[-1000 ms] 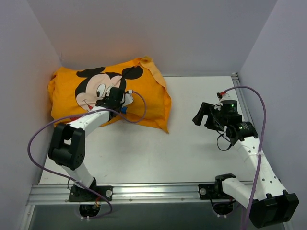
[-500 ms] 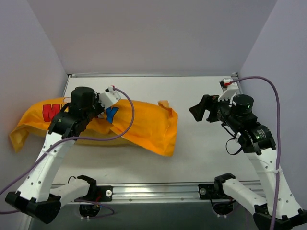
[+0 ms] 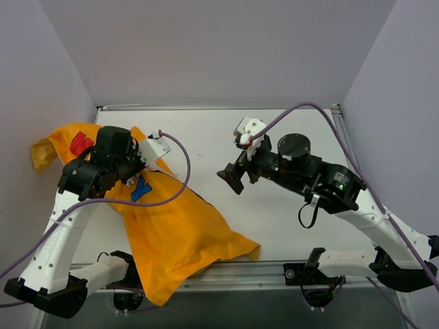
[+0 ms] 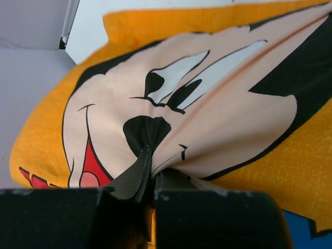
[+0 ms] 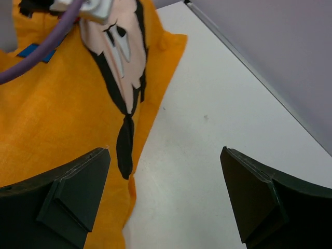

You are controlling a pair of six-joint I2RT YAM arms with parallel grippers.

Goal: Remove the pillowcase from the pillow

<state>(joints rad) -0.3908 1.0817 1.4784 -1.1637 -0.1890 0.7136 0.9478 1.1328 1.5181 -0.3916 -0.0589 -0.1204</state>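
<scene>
The orange-yellow pillowcase [image 3: 175, 236] drapes from my left gripper [image 3: 104, 171] across the left of the table and over its near edge. Coloured letters show on it. In the left wrist view the mouse face [image 4: 171, 104] is bunched into folds, and my left gripper [image 4: 150, 168] is shut on a pinch of that fabric. My right gripper [image 3: 232, 175] is open and empty above the table's middle, just right of the pillowcase. In the right wrist view its gripper [image 5: 163, 199] hangs over bare table beside the pillowcase edge [image 5: 62, 119]. The white pillow is hidden.
Grey walls [image 3: 206, 48] close in the table at the back and on both sides. An aluminium rail [image 3: 233, 273] runs along the near edge. Purple cables [image 3: 175, 171] loop off both wrists. White table [image 3: 288, 130] shows at the right.
My left gripper has swung the pillowcase from lying across the table's left side, so it now hangs toward the near edge. My right arm has moved left to the middle.
</scene>
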